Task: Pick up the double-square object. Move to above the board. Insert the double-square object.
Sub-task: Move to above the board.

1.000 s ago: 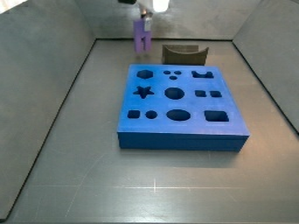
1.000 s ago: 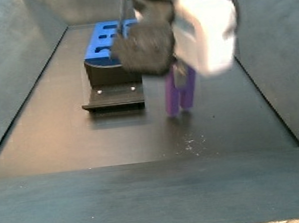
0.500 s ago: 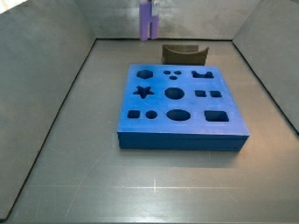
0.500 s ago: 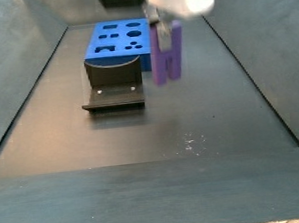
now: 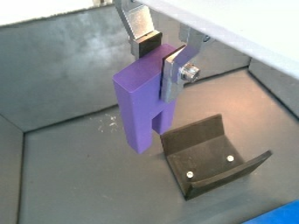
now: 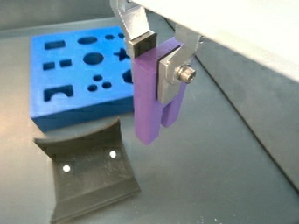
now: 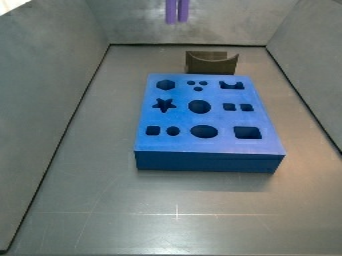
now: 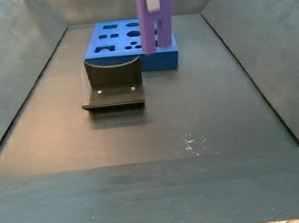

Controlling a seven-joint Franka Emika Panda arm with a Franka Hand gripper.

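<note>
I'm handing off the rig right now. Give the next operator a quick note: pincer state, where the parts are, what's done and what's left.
Pincer: shut on the double-square object, holding it upright, clear of the floor, near the back wall beyond the dark holder.
Board: flat on the floor, holes empty in a side view.
Done: pick-up.
Left: carry the piece above the board, then insert it.

Floor (image 7: 80, 200): dark grey, flat, walled in by grey side panels. The board (image 7: 207, 122) lies flat on it, mid-floor. Dark brown U-shaped holder (image 7: 210, 62) sits on floor just beyond the board's far end, apart from it. Gripper (image 5: 158, 58) is off the floor, above the holder area.
</note>
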